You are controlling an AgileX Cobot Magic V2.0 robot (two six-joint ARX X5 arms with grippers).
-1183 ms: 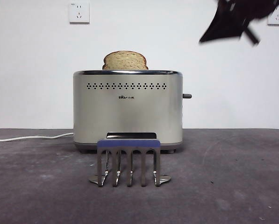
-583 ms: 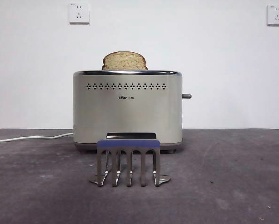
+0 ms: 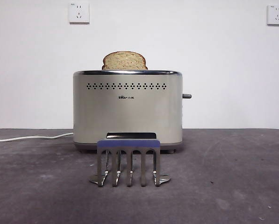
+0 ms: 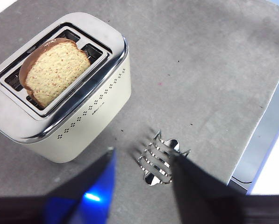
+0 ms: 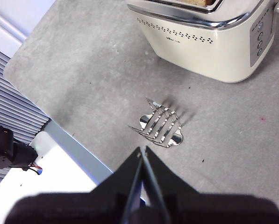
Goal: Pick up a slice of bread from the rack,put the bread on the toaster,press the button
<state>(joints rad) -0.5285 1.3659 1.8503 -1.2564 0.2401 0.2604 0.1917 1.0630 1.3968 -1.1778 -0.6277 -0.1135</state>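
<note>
The slice of bread (image 3: pixel 125 61) stands upright in a slot of the toaster (image 3: pixel 127 112), its domed top poking above the chrome rim; the left wrist view shows the bread (image 4: pixel 53 70) in the slot too. The rack (image 3: pixel 128 161) stands in front of the toaster with nothing between its prongs. My left gripper (image 4: pixel 143 156) hovers open high above the rack (image 4: pixel 161 158), holding nothing. High over the table's near side, my right gripper (image 5: pixel 141 150) is shut and empty, with the rack (image 5: pixel 160 123) and the toaster (image 5: pixel 209 42) below it. Neither arm shows in the front view.
The toaster's dark lever (image 3: pixel 187 96) sticks out on its right side, and a column of round buttons (image 5: pixel 261 39) sits on that end face. A white cable (image 3: pixel 29 137) runs off to the left. The table edge (image 5: pixel 69 135) lies near the right gripper.
One second ago a dark arm hung at the front view's top right corner; it has since left that view. Bread, toaster and rack have not moved.
</note>
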